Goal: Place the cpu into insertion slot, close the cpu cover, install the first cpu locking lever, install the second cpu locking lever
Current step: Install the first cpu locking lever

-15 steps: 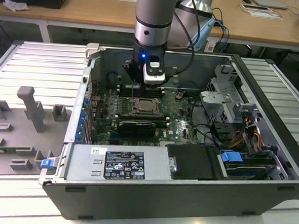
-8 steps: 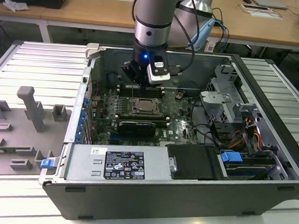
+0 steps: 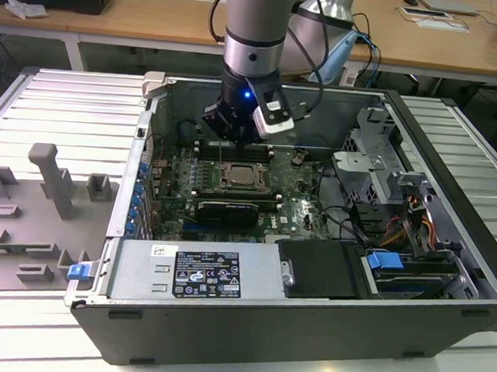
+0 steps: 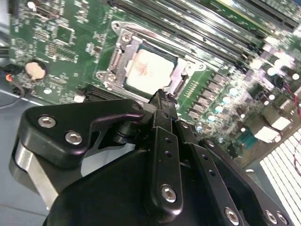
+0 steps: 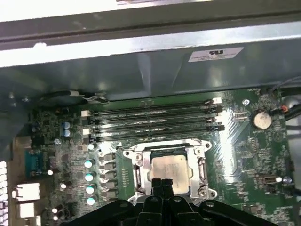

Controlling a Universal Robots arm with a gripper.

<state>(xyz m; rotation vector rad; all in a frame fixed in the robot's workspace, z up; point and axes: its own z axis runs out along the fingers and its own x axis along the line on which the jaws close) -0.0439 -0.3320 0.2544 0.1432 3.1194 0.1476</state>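
The chip [image 5: 171, 168] sits flat in the socket [image 5: 203, 165] on the green board [image 5: 244, 160]. The metal cover plate [image 5: 141, 165] lies down around it, so the pale top shows through the plate's window. In both wrist views the gripper [image 4: 162, 98] hangs right at one edge of the chip, with its tips over the rim of the plate; whether they touch the metal cannot be told. Its two black fingers [image 4: 164, 141] are pressed together with nothing between them. In the exterior view the gripper [image 3: 233, 136] hangs low inside the open computer case [image 3: 307, 324], just behind the socket toward the case's far wall. The long memory slots [image 5: 155, 120] run close along one side of the socket. The black graphics card [image 3: 228, 210] lies along the opposite, nearer side. A round coin battery [image 5: 261, 119] sits well off to one side on the board, and the board around the plate's other edges carries only low parts.
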